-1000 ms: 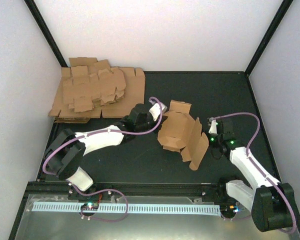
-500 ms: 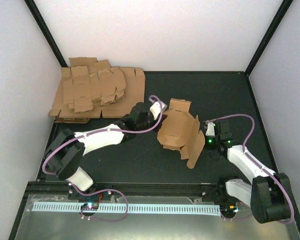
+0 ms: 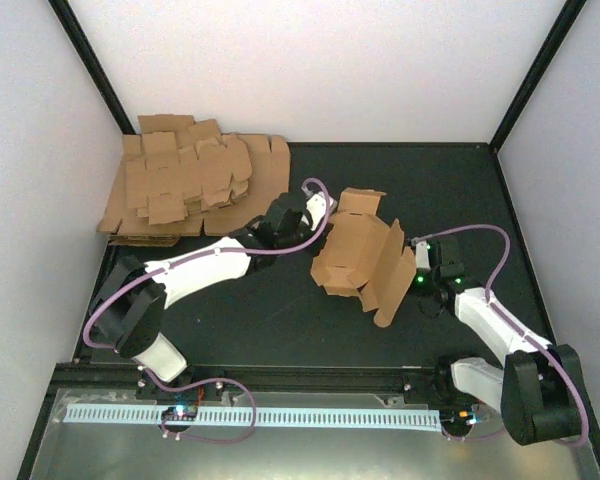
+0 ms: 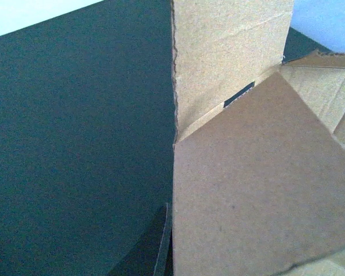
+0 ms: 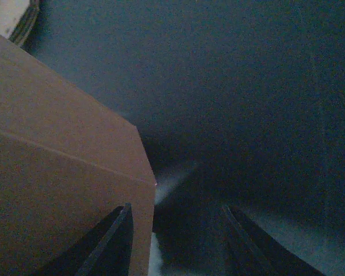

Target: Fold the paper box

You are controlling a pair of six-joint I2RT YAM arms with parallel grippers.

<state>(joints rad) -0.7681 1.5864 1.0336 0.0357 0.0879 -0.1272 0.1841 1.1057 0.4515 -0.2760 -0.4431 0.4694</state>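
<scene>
The plain brown cardboard paper box [image 3: 360, 258], half-formed with its notched flaps sticking out, sits near the middle of the black table [image 3: 280, 325], between my two claws. My left claw [image 3: 318, 208] is at the box's far left corner, pressed together on a thin upright panel; from that wrist the cardboard fills the right half of the view, its cut edge running straight up the middle. My right claw [image 3: 417, 260] is at the long flap that hangs toward the near right. Its dark fingers [image 5: 112, 244] stand spread, with bare table in the gap and the flap's edge right at one finger. The thick pile of brown cardboard sheets [image 3: 190, 185] lies in the far left corner, well apart.
</scene>
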